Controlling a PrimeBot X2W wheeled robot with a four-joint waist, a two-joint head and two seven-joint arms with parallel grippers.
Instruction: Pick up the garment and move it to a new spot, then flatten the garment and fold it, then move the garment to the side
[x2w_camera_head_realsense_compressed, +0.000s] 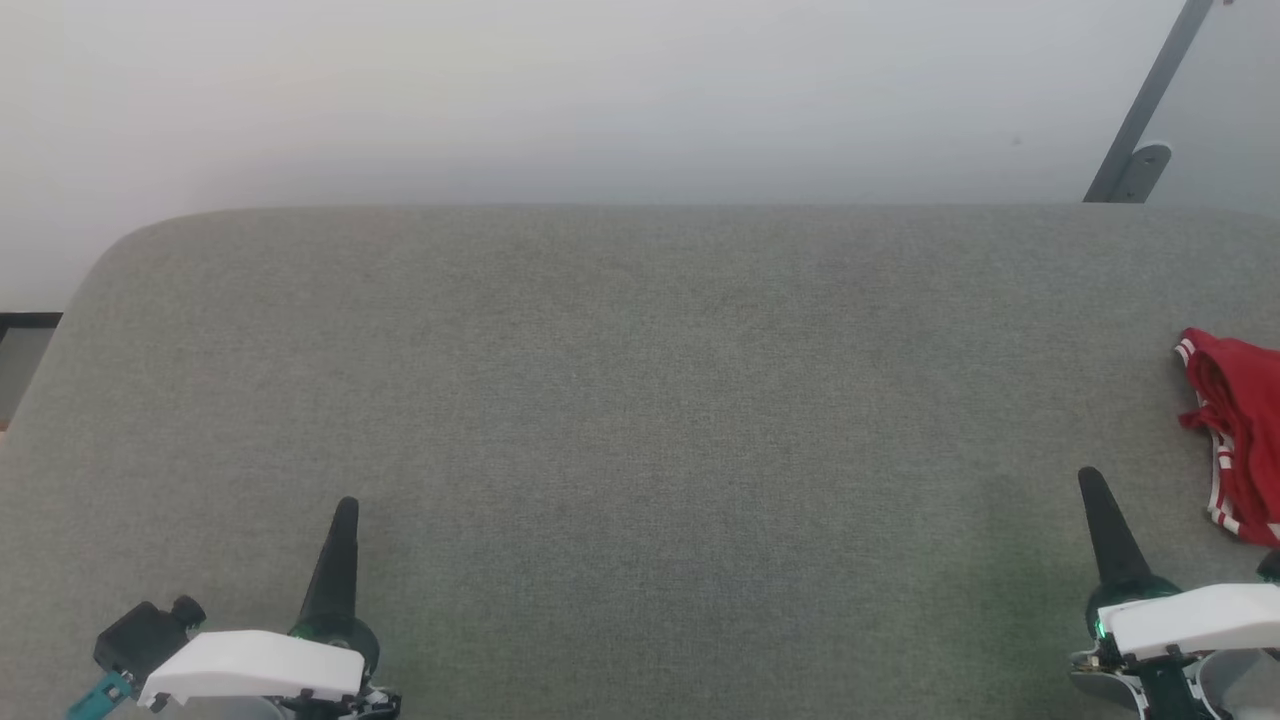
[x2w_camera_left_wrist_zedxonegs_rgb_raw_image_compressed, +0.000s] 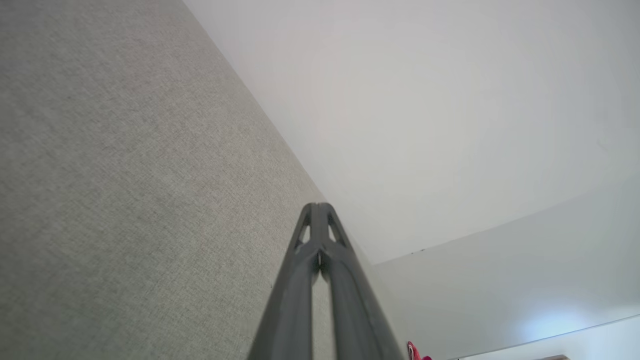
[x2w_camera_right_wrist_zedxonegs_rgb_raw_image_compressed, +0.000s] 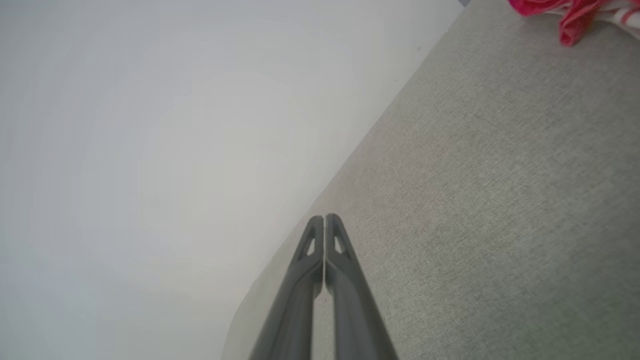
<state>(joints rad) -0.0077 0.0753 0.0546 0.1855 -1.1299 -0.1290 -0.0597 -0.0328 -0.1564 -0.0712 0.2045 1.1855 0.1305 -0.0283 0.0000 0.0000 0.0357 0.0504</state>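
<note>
Both pairs of fingers were pinched shut on nothing, left gripper (x2w_camera_head_realsense_compressed: 345, 508) and right gripper (x2w_camera_head_realsense_compressed: 1087, 478) parked over the grey fabric tabletop (x2w_camera_head_realsense_compressed: 640, 400). The red jersey (x2w_camera_head_realsense_compressed: 1235, 430) sat folded just beyond and right of the right fingers, well away from the left ones and half cut off by the frame. So it could've been a shirt waiting to be grabbed or one already shoved aside, and it looked folded, not rumpled. Only bare cloth lay between fingers and shirt, and a grey metal post (x2w_camera_head_realsense_compressed: 1140, 130) stood way past the far edge.

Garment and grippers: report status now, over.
Left gripper shut, empty. Right gripper shut, empty. Garment folded on grey surface, right of right gripper, untouched. Nothing between them.
</note>
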